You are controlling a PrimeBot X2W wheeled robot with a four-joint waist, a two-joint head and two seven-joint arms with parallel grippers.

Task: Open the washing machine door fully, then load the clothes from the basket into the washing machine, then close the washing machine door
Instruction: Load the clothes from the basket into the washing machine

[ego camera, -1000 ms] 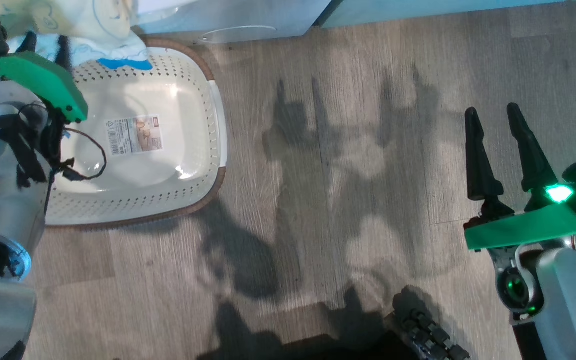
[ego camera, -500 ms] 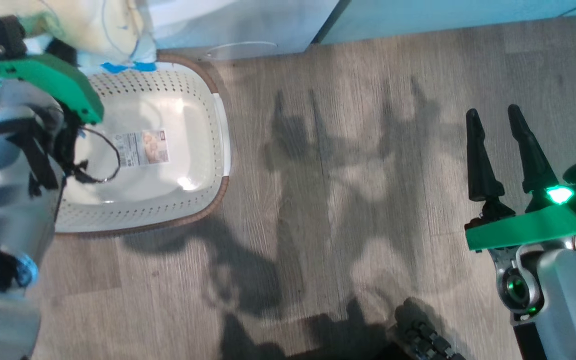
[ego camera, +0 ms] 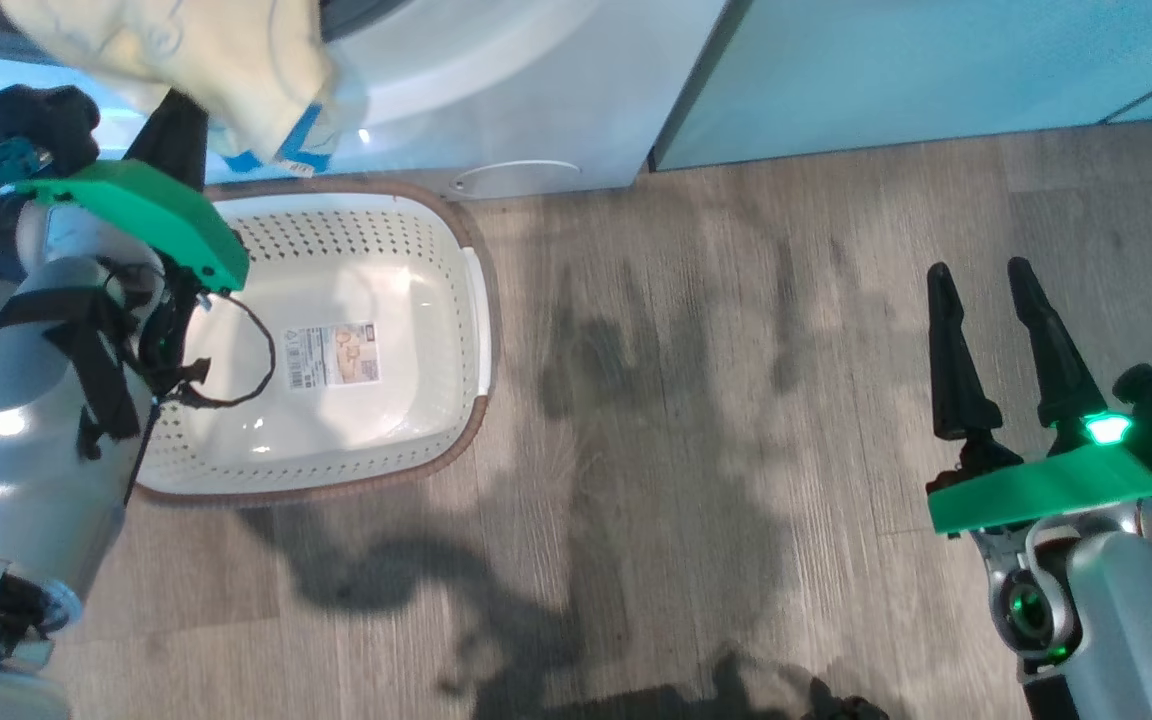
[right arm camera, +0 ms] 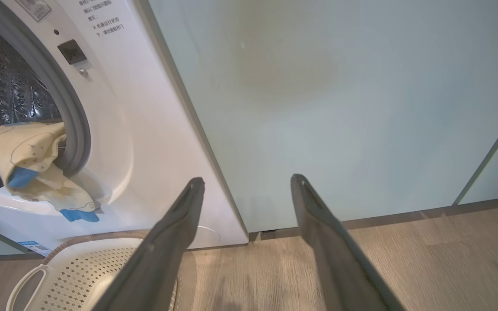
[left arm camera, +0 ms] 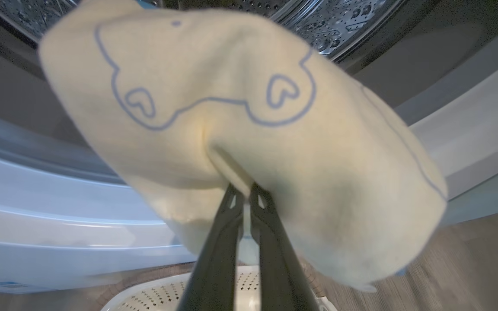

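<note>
Head view is showing the camera tilting up since a second ago, so the basket [ego camera: 471, 300] sliding down the picture is no move of its own. What is really changing is the clothes [left arm camera: 240, 108]: a second ago they were hanging just over the basket's far rim, and now they are hanging higher, in front of the washing machine [ego camera: 536, 100]. The left gripper [left arm camera: 242, 192] is pinching a fold of the pale yellow fabric, fingers almost together. In the right wrist view the bundle is hanging at the grey door seal [right arm camera: 76, 116], blue trim dangling below, not yet inside the drum [left arm camera: 352, 21]. The basket is holding nothing but its label [ego camera: 331, 353], so this is probably the last load; pushing it in and closing the door are remaining.

The right gripper [ego camera: 976, 268] is hovering well apart, fingers spread wide and holding nothing. Everything is standing on a grey wood-grain floor [ego camera: 736, 400] crossed by the arms' shadows, with pale teal cabinets [ego camera: 936, 70] adjoining the washer
</note>
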